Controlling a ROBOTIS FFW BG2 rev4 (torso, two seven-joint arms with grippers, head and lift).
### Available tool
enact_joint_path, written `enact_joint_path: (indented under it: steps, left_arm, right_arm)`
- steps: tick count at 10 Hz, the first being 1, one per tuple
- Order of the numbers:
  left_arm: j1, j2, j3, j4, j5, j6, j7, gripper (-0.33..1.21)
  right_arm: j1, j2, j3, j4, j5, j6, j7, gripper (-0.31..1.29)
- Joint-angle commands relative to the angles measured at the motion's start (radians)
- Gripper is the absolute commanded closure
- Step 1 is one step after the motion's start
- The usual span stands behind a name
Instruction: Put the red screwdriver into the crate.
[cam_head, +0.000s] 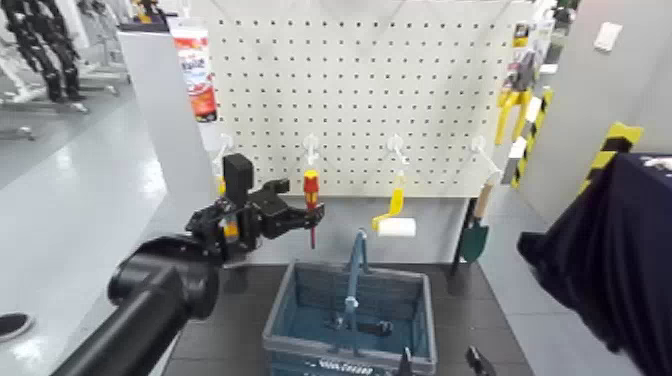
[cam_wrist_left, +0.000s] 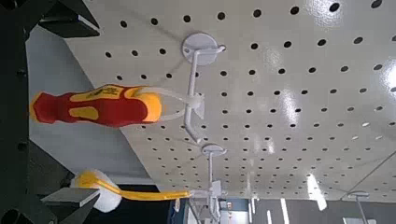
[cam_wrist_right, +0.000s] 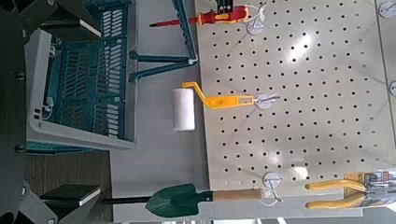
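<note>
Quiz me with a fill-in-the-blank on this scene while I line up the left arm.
The open left hand is at the ____ screwdriver.
The paint roller has a ____ handle.
The garden trowel has a ____ blade.
The basket has its handle standing ____.

Missing words: red; yellow; green; upright

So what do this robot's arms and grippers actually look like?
The left arm is glossy black, with a thick rounded tube, a bulging joint and a blockier, angular wrist. Its left gripper is matte black too, with chunky, hooked fingers. Of the right gripper, only dark, narrow, pointed tips show. I can't make out any markings.
</note>
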Motion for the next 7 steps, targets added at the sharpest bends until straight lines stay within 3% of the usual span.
enact_joint_path:
  steps: [1, 3, 5, 7]
  left_arm:
    - [-0.040, -0.012, -0.023, 0.058, 0.028, -0.017, -0.015, 0.10]
    - [-0.051, -0.018, -0.027, 0.078, 0.029, -0.021, -0.023, 0.20]
    - [-0.054, -0.018, -0.023, 0.087, 0.029, -0.015, -0.023, 0.82]
    - [-0.053, -0.018, -0.015, 0.087, 0.031, -0.018, -0.023, 1.10]
  right_arm:
    - [-0.003, -0.001, 0.001, 0.000, 0.000, -0.006, 0.000, 0.14]
    - [-0.003, -0.002, 0.002, 0.000, 0.000, -0.007, 0.000, 0.14]
    - [-0.003, -0.002, 0.002, 0.000, 0.000, -0.006, 0.000, 0.14]
    - [-0.003, -0.002, 0.002, 0.000, 0.000, -0.006, 0.000, 0.14]
